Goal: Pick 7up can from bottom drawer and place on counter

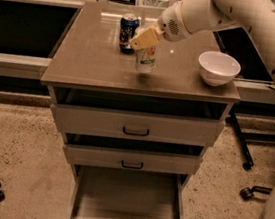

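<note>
The 7up can (146, 59), pale with green near the base, is over the middle of the counter (88, 59), at or just above its surface. My gripper (146, 38) is at the can's top, its tan fingers (142, 39) opening around the rim. The white arm reaches in from the upper right. The bottom drawer (128, 201) is pulled wide open and its floor shows nothing in it.
A blue-labelled can (128, 32) stands on the counter just behind and left of the 7up can. A white bowl (218, 68) sits at the counter's right side. The two upper drawers (135, 126) are slightly open. Chair wheels (252, 192) stand on the floor to the right.
</note>
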### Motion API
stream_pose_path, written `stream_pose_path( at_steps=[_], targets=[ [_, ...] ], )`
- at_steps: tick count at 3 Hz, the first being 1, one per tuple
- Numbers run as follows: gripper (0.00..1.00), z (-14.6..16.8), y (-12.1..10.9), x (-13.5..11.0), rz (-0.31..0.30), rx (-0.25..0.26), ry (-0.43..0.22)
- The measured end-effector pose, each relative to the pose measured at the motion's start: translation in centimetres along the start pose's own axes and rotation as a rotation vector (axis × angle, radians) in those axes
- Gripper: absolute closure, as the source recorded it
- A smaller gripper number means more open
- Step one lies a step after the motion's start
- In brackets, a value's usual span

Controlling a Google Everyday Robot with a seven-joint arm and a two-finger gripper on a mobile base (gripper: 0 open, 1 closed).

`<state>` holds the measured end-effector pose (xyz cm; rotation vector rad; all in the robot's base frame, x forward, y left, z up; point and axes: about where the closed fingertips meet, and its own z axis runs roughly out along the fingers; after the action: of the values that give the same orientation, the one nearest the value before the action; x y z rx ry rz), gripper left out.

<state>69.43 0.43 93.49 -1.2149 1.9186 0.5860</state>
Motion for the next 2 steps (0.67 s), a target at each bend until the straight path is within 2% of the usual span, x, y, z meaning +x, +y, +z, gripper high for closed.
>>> stream_pose_path(
  at_steps=[1, 2],
  targets=[
    [0.37, 0.2, -0.4, 0.6, -0.069, 0.007, 0.020],
    [0.05, -0.5, 0.3, 2.4, -0.013, 0.037, -0.036]
  ],
)
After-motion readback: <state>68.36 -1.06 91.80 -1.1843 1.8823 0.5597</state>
